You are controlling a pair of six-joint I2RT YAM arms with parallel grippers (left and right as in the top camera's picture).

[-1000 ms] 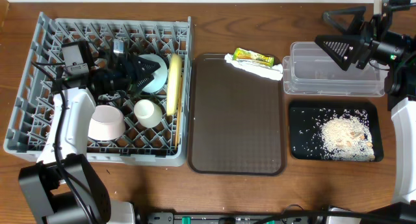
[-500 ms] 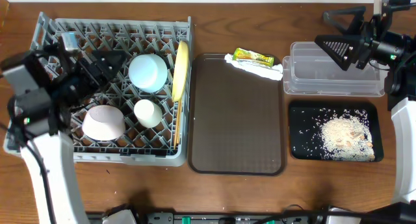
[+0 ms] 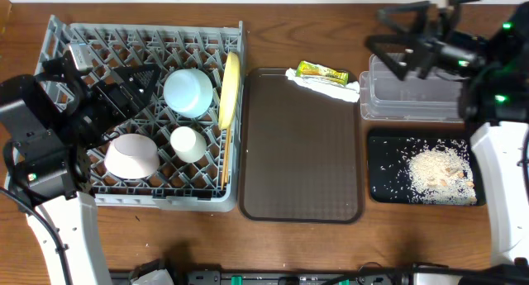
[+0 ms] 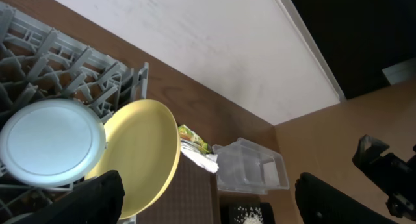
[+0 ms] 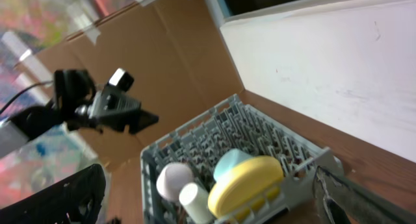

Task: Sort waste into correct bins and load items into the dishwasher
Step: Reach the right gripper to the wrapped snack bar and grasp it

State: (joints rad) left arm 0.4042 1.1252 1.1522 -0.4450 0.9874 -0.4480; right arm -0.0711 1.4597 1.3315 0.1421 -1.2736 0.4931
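Right now both of your grippers are spread wide and carry nothing. The left gripper hangs over the dish rack, and the right gripper is raised near the far left corner of the clear bin.

The waste left to sort looks to be the green-yellow wrapper, lying on a crumpled white napkin on the brown tray's far right corner and right beside the clear bin.

Watch three things:
- Because the wrapper rests on the napkin, a deep pinch would likely take both, and they may belong in separate bins.
- The bin wall is close, so a sideways approach could clip it and shove the bin.
- On the left, the yellow plate stands on edge at the rack's side, and a careless swing could tip it out.

You cannot tell how much of the napkin overlaps the tray's rim. The right gripper covers part of the clear bin, so its contents are unclear. Rice is scattered over the black tray, and loose grains would be hard to spot.
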